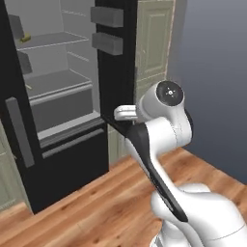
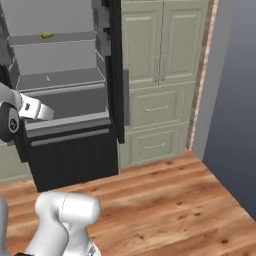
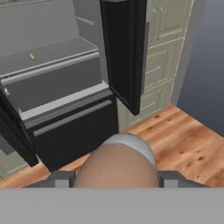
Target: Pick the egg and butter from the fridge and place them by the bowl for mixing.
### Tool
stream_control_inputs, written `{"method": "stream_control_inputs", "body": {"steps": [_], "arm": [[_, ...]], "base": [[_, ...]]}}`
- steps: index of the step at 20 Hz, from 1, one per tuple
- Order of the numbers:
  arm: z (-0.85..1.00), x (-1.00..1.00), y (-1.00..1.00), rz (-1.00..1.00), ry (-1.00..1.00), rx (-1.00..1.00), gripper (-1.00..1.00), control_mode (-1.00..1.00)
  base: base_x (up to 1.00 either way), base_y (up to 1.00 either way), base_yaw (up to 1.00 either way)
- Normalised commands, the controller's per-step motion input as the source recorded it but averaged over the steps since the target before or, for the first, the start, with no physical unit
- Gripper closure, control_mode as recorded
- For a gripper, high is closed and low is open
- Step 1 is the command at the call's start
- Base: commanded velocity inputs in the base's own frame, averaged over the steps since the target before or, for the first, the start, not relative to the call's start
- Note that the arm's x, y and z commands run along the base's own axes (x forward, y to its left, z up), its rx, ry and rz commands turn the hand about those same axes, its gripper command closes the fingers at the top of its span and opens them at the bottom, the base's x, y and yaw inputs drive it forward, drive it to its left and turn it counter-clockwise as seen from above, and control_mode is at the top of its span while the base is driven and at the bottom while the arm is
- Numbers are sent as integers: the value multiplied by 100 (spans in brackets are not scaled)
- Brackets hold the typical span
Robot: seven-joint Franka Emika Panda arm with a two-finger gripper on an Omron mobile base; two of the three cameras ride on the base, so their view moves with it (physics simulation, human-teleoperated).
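Egg (image 3: 117,166), brownish-tan, lies nearest the hand camera, seated between the two dark finger tips of the gripper (image 3: 117,178); the jaws are clenched on it from either side. It is carried outside the fridge (image 1: 62,159), above the wooden floor (image 2: 175,200). By judgement, the step in hand is the carrying of the egg away from the fridge toward the bowl, which these views do not include; the next move calls for turning or driving until the bowl comes into sight, then setting the egg down beside it without letting it roll. The butter (image 3: 32,56), a thin pale-yellow stick, lies on a middle shelf (image 3: 48,52) of the fridge, well apart from the gripper, not yet fetched. A chunkier yellow-green item (image 2: 46,35) rests on the shelf above. Count: one egg, one butter stick, one yellow-green item, one fridge with its door (image 3: 124,52) open. Pale green cabinets (image 2: 160,75) stand just beside the fridge.
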Motion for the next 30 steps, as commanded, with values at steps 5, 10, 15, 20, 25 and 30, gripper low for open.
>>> {"method": "stream_control_inputs", "body": {"steps": [5, 10, 15, 20, 25, 30], "arm": [[0, 0, 0, 0, 0, 0, 100, 100], [0, 0, 0, 0, 0, 0, 100, 100], [0, 0, 0, 0, 0, 0, 100, 100], [0, 0, 0, 0, 0, 0, 100, 100], [0, 0, 0, 0, 0, 0, 100, 100], [0, 0, 0, 0, 0, 0, 100, 100]], "base": [[-98, 100, 36], [-77, 100, 57], [-51, 100, 64], [-34, 99, 74], [-22, 88, 80], [38, 44, 69]]}}
